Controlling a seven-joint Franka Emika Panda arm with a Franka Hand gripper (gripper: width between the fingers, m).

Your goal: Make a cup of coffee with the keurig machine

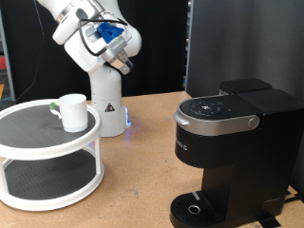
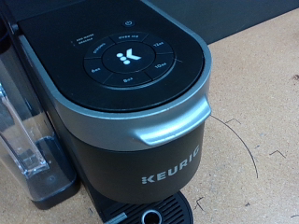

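The black Keurig machine (image 1: 233,152) stands at the exterior view's right with its lid down and its grey-silver handle (image 1: 223,122) facing front. The wrist view looks down on the machine (image 2: 140,103), showing its round button panel (image 2: 126,58) and white logo (image 2: 173,174). The white mug (image 1: 71,111) sits upright on the top tier of a white round stand (image 1: 28,142) at the exterior view's left. My gripper (image 1: 121,63) hangs high in the air between stand and machine, touching nothing. Its fingers do not show in the wrist view.
The robot's white base (image 1: 106,104) stands behind, between stand and machine. A dark panel (image 1: 242,43) rises behind the machine. The machine's drip tray (image 1: 195,207) has nothing on it. A clear water tank (image 2: 21,131) sits at the machine's side. The table (image 2: 257,112) is wood.
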